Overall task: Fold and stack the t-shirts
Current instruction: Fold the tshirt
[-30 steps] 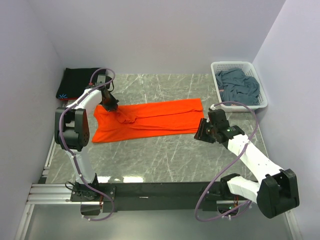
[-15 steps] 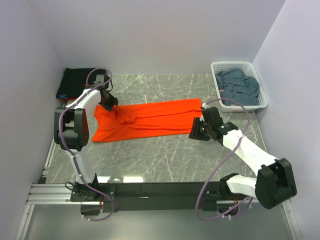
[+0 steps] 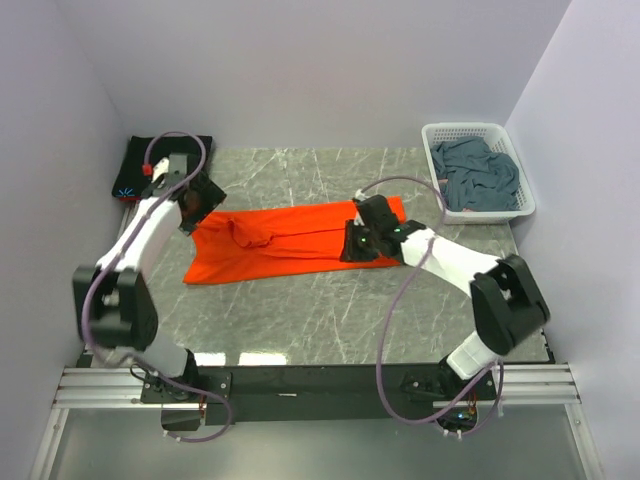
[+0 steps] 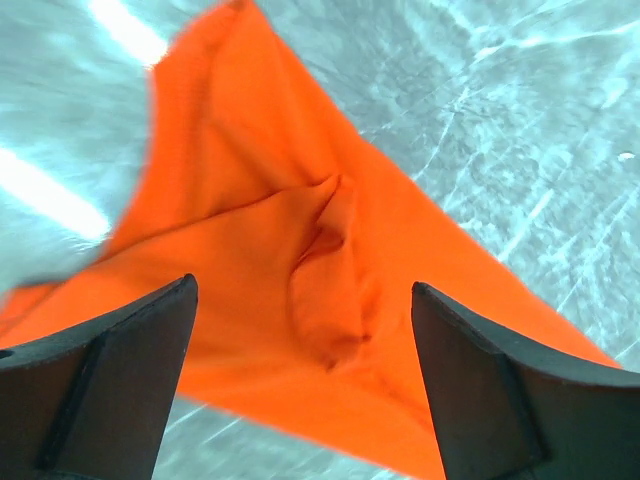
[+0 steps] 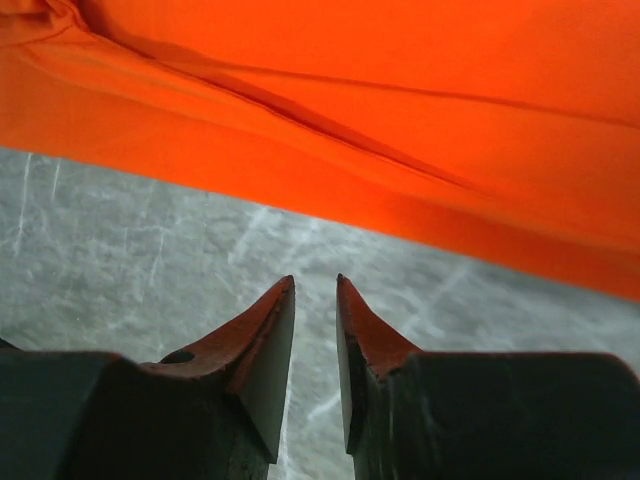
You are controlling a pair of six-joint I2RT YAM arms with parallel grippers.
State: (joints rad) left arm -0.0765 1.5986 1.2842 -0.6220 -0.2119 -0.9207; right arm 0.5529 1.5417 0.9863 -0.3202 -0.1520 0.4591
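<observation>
Left gripper: your left gripper (image 3: 190,200) hangs over the left end of the orange t-shirt (image 3: 300,240), and its fingers (image 4: 100,390) are spread wide with nothing between them.
Left wrist view: you see the orange t-shirt (image 4: 300,230) below the spread jaws, with a bunched ridge of cloth running down the middle. This picture is blurred, so you cannot tell how high the fingers ride above it.
Right gripper: your right gripper (image 3: 352,243) sits low at the near edge of the shirt's right part. Its fingertips (image 5: 285,300) are drawn close, with only a thin gap, and they grip nothing.
Right wrist view: the tips point at the shirt's near edge (image 5: 400,100) and stop just short of it. Bare table (image 5: 150,260) shows through the gap.
Orange t-shirt: it lies stretched lengthwise across the middle of the grey marble table (image 3: 330,300). It is flat, apart from a rumpled lump near its left end and long creases along its length.
Black t-shirt: it (image 3: 150,160) lies folded in the far left corner, with its light-blue mark (image 3: 124,190) at the near edge, just beside your left arm.
Blue-grey t-shirt: it (image 3: 480,175) lies crumpled inside the white basket (image 3: 470,128) at the far right of the table, well apart from both grippers.
</observation>
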